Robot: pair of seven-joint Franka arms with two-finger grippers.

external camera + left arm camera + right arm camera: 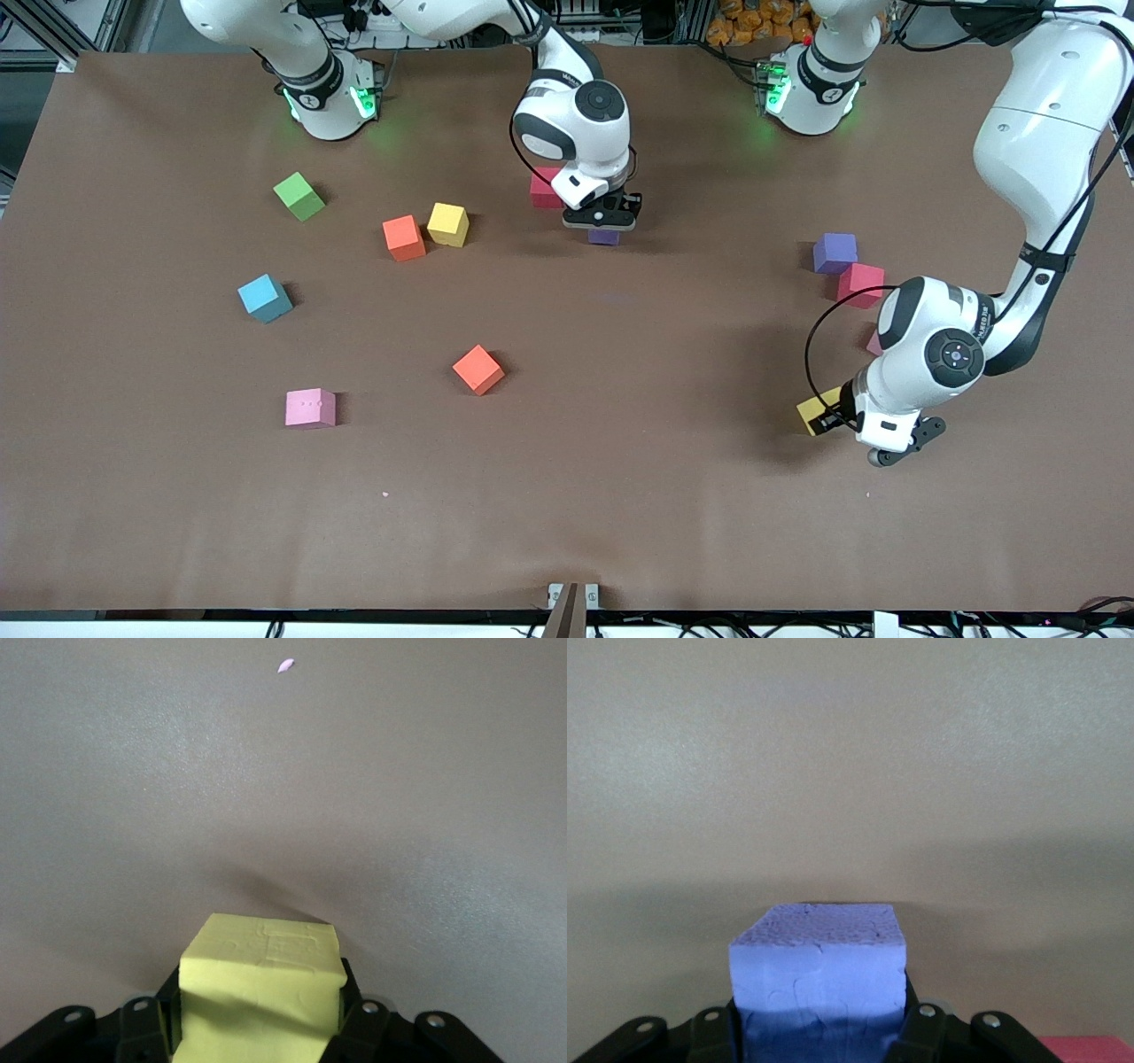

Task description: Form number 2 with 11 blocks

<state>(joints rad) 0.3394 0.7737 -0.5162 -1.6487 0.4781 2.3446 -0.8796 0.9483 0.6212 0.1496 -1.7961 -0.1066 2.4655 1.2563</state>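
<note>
Purple block (819, 979) clamped in right gripper (603, 219), beside the red block (544, 188). Left gripper (828, 418) closed around yellow block (261, 988), holding it above the table. Other blocks scattered; no number 2 yet.

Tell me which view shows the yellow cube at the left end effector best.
Left wrist view: the yellow cube fills the lower frame, top and one side face plain, between the left end effector fingers. Front view shows only a corner of it, the rest hidden by the arm. Right wrist view doesn't show it.
</note>
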